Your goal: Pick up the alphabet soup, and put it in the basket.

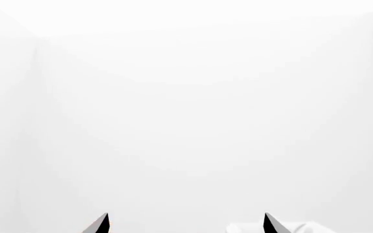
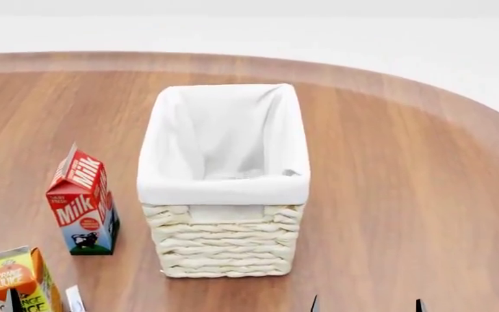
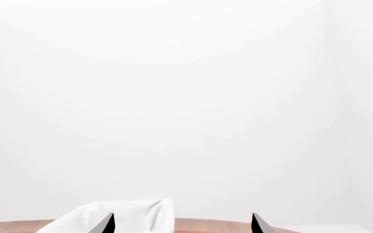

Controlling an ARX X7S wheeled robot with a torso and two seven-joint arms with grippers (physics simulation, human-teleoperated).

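Along the round wooden table's left side stand one orange juice carton and one red-and-blue milk carton, then one cream wicker basket with white lining mid-table. The alphabet soup can shows nowhere, so I judge the head should search before either arm reaches. The left gripper and right gripper both stand spread wide, empty.

We see no alphabet soup in any view. Head view: orange juice carton at 7 o'clock cut by the bottom edge, small white item beside it too cropped to identify. Right gripper shows only two dark tips at 5 o'clock, left gripper just one tip. Basket floor is hidden by its lining. Wrist views show fingertips only, plus basket corners cut off at 6 o'clock
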